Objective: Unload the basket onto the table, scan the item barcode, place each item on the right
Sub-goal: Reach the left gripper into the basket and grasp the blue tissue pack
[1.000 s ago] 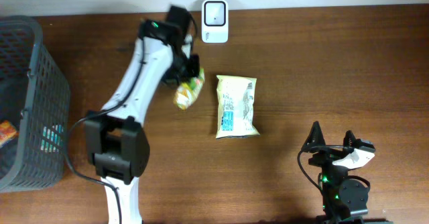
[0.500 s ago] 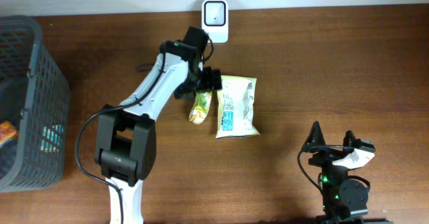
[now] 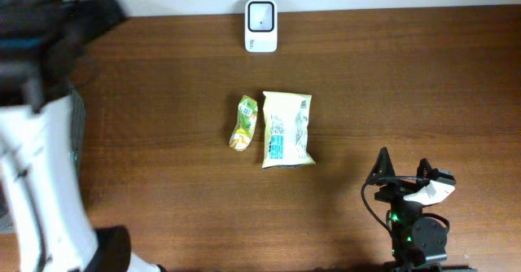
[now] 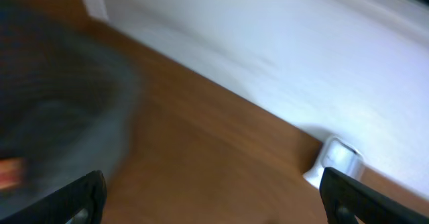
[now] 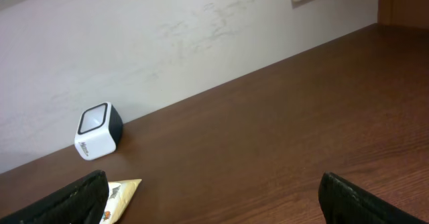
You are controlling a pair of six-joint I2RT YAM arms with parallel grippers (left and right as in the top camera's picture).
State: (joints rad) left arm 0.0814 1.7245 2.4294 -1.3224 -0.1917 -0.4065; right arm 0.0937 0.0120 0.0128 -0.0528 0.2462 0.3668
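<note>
Left wrist: blurred basket [image 4: 64,110] holds orange item [image 4: 9,172]

Blurred basket [image 4: 57,117] left, white scanner [image 4: 337,161] against the wall [image 4: 268,43].

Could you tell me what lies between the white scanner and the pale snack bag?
Only bare table lies between the scanner and the snack bag, as the overhead view shows.
</note>
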